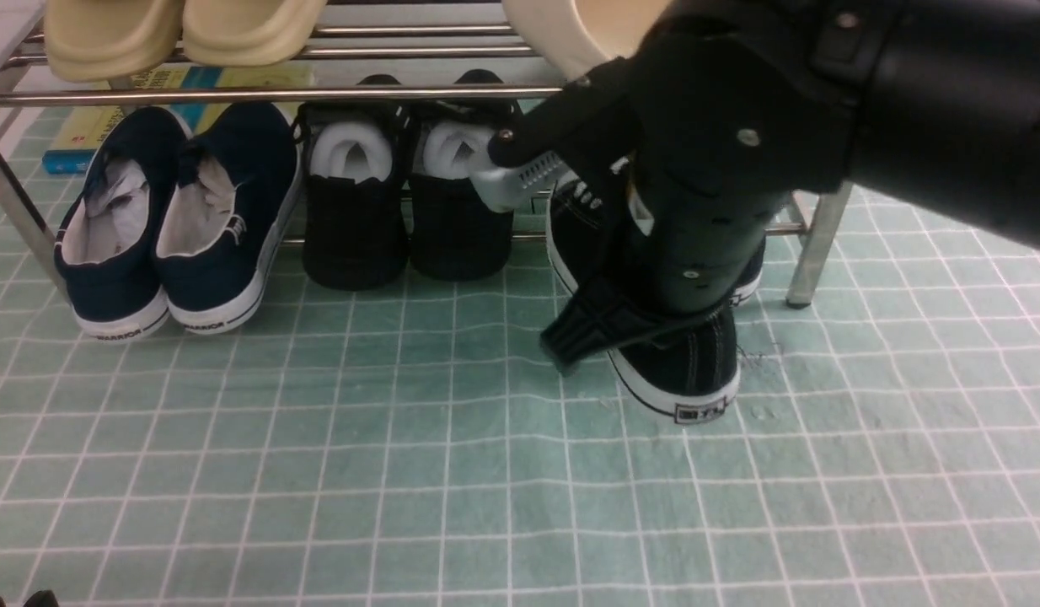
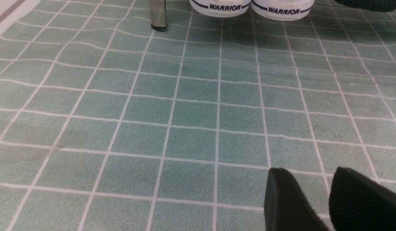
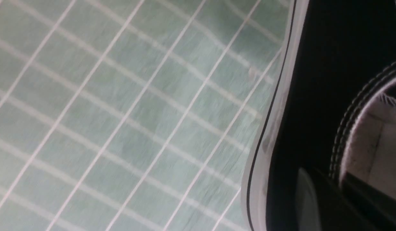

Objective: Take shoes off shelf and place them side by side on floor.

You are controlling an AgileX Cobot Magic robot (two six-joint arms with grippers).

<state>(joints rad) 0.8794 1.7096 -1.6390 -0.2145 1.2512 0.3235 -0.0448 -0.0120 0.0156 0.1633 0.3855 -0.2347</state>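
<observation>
One black canvas shoe (image 1: 688, 371) with a white sole hangs heel toward me above the pale green floor (image 1: 402, 472), its laced front still at the shelf's (image 1: 259, 94) lower bar. My right gripper (image 1: 646, 324) is shut on its side wall at the collar. In the right wrist view one finger lies outside the black canvas (image 3: 308, 199) and the other inside the opening, with the gripper (image 3: 336, 195) clamped on the shoe (image 3: 313, 96). A sliver of the second shoe (image 1: 749, 278) shows behind the arm. My left gripper (image 2: 313, 195) hovers low over the floor (image 2: 185, 112), open and empty.
Navy slip-ons (image 1: 174, 219) and all-black shoes stuffed with white paper (image 1: 402, 211) sit on the lower tier. Beige slippers (image 1: 183, 29) rest on the upper bars, with a book (image 1: 90, 131) behind. A chrome leg (image 1: 811, 244) stands right of the held shoe. The left wrist view shows the navy heels (image 2: 249, 6) and a leg (image 2: 158, 16).
</observation>
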